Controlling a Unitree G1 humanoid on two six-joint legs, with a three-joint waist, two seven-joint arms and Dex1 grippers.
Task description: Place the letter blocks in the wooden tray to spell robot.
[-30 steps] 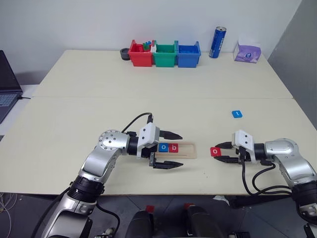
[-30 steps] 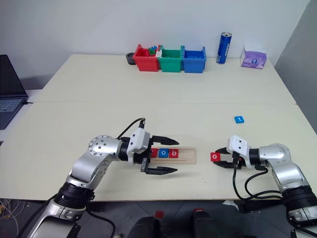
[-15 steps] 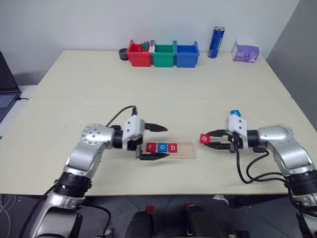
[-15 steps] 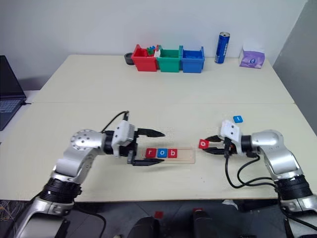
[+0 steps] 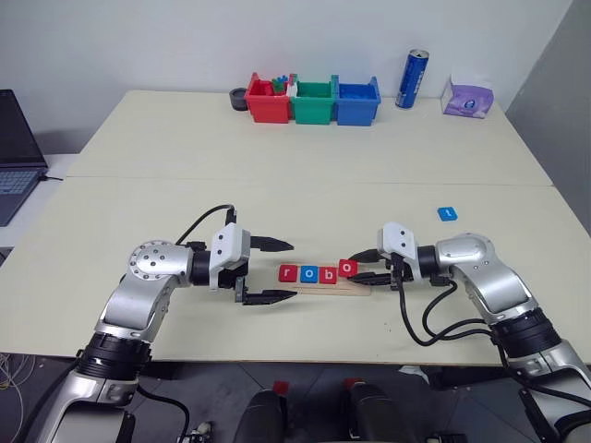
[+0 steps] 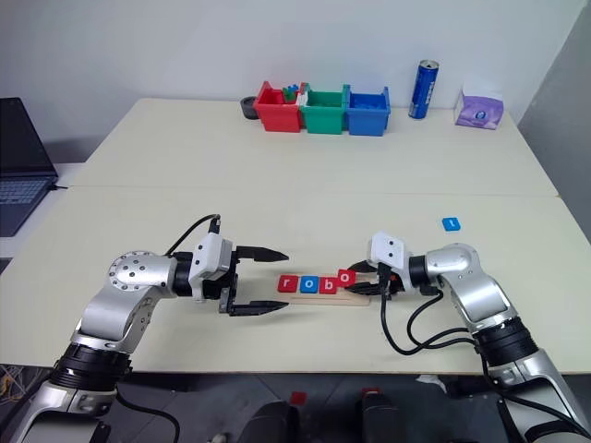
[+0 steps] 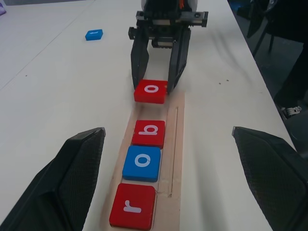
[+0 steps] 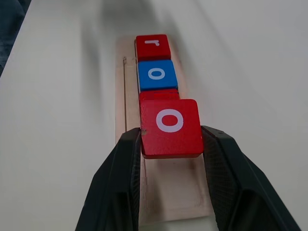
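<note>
Red "o" block [image 8: 169,126] is pinched between the right gripper's [image 5: 362,271] two fingers, held just above the wooden tray [image 7: 176,159] next to the red "b" block [image 7: 149,133]. Red "r" [image 7: 132,211], blue "o" [image 7: 142,163] and "b" already sit in the tray. Left gripper [image 5: 277,270] hovers wide apart and empty by the "r" end. Blue "t" block [image 5: 447,213] lies apart on the table [image 5: 277,166].

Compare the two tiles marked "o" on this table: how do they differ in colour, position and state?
The blue o tile lies flat in the wooden tray, second in the row; the red o tile is pinched between the right gripper's fingers and not yet laid down. The blue one sits between the r tile and the b tile; the red one hangs just past the b tile. Both are small squares with a white lowercase o.
</note>
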